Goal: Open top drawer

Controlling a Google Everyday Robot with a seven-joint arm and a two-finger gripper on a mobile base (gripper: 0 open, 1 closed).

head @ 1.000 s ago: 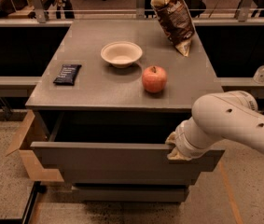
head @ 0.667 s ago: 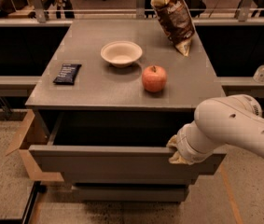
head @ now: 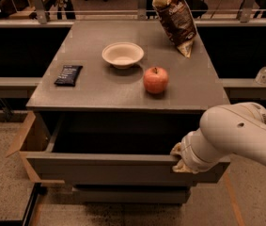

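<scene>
Top drawer (head: 109,168) out further; gripper (head: 178,161) at front edge (apple (head: 155,79) above).

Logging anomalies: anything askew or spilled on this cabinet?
Only the chip bag, standing tilted at the far right of the cabinet top. Nothing spilled. The gripper sits at the right front edge of the open top drawer.

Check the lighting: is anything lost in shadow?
Camera view: dim, warm light; the top drawer is black shadow inside; the apple and bowl cast soft shadows; the gripper, at the drawer's front edge, is evenly lit.
</scene>
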